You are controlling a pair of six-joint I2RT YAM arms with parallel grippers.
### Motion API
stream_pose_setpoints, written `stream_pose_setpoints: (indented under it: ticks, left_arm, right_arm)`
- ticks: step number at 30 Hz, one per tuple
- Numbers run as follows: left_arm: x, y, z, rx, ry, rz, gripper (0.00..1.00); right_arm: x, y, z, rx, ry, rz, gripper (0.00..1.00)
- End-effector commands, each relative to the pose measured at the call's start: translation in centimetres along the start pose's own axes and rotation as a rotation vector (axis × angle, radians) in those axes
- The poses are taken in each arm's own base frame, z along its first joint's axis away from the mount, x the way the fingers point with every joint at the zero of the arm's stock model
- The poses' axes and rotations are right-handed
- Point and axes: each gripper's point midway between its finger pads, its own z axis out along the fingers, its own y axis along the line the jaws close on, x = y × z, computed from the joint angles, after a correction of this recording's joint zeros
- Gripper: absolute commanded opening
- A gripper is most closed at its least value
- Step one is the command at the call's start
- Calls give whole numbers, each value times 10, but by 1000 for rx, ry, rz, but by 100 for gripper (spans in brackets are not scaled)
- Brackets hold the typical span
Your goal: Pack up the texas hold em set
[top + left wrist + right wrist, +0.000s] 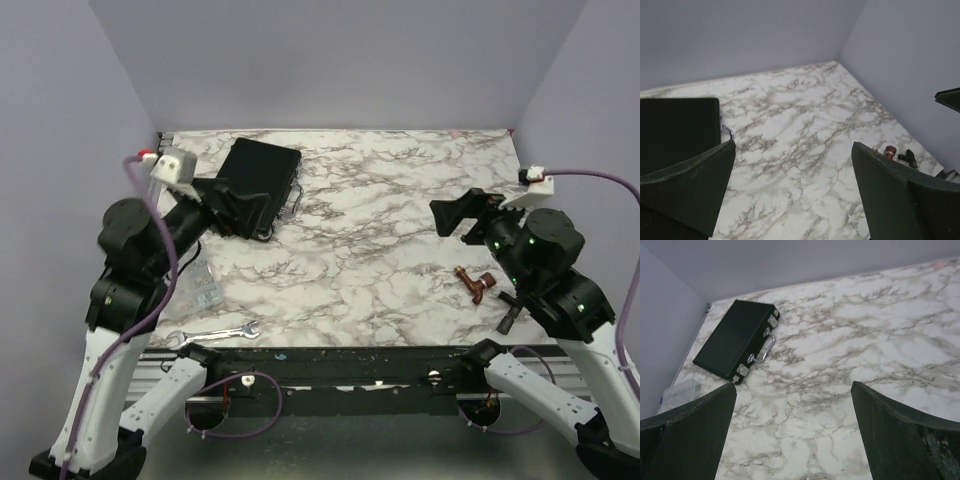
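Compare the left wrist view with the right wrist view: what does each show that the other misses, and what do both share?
Only the left wrist view shows the brown tap-shaped piece, near the table's right edge. Only the right wrist view shows the whole closed black case, latches included, and a clear plastic box beside the wall. Both show the marble table, at least part of the case and its metal handle, and an open gripper: the left gripper in one, the right gripper in the other.

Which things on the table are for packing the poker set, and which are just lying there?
For the job: black case, shut.
Just lying about: silver wrench, brown tap-shaped piece, clear plastic container.
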Motion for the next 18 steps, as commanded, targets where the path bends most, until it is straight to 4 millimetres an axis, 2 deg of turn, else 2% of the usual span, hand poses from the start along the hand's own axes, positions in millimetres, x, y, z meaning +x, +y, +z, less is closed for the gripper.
stream_pose_setpoints:
  ticks: [1,5,9,12,18]
  left_arm:
    - [-31,-19,-41,44,-197,50,99]
    - [-41,-24,-70,41,-303,67,99]
    - [-49,-27,-89,37,-375,78,99]
    - [-50,-27,-93,29,-385,80,99]
    - [-46,-26,-90,33,-367,72,99]
  right_arm:
    - [-27,-29,-30,130,-68,-66,100]
    - [-53,-28,-52,109,-181,-54,100]
    - [-71,-27,-76,66,-288,-21,100]
    - [-77,-27,-87,46,-328,-16,100]
    - [-81,-33,-90,93,-322,6,100]
